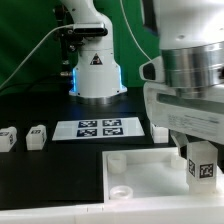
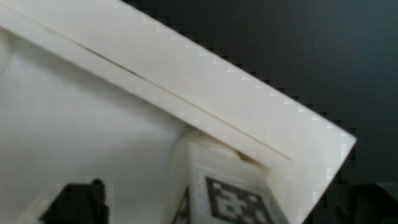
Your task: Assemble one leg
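Observation:
A white leg (image 1: 203, 168) with a square marker tag stands at the near corner of the large white top (image 1: 130, 172), on the exterior view's right. My gripper (image 1: 196, 158) hangs right over it. In the wrist view the leg (image 2: 235, 195) stands between the jaws of the gripper (image 2: 214, 212), beside the top's rim (image 2: 214, 80). A strip of white top shows between the dark fingertip (image 2: 75, 205) and the leg, so the jaws stand apart and do not pinch it. The other fingertip blends into the dark table.
Two loose legs (image 1: 8, 139) (image 1: 37, 136) lie at the exterior view's left and a third leg (image 1: 160, 130) lies right of the marker board (image 1: 98, 127). The robot base (image 1: 95, 70) stands behind the board.

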{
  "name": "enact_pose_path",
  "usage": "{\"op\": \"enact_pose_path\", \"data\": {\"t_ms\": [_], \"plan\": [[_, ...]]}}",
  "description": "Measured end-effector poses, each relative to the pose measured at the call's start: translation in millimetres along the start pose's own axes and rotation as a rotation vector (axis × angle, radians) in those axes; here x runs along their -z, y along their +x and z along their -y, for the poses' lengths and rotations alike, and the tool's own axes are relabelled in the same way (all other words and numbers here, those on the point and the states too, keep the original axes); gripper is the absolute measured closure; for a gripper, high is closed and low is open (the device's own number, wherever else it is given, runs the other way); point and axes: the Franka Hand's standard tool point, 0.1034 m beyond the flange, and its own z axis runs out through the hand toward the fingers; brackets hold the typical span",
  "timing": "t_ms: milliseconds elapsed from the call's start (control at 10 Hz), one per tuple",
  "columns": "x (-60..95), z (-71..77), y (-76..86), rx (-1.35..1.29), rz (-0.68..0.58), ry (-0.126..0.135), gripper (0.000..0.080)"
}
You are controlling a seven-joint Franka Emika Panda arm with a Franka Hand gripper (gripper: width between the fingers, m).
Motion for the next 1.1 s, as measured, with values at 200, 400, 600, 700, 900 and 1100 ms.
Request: {"op": "enact_pose_path", "data": {"t_ms": [200, 400, 600, 700, 900, 1100], "plan": [[-1.7, 0.1, -4.0, 0.248, -0.016, -0.007, 0.0152], [-1.8, -0.8, -2.0, 0.451, -0.018, -0.012, 0.0150], [2.7, 3.1, 5.7, 0.741, -0.032, -0.039, 0.0150], [5.3, 6.5, 7.2, 0.905, -0.048, -0.054, 0.0150], [5.1, 5.9, 9.1, 1.118, -0.051, -0.069, 0.0150], [4.8, 5.7, 8.9, 1.074, -0.051, -0.067, 0.0178]]}}
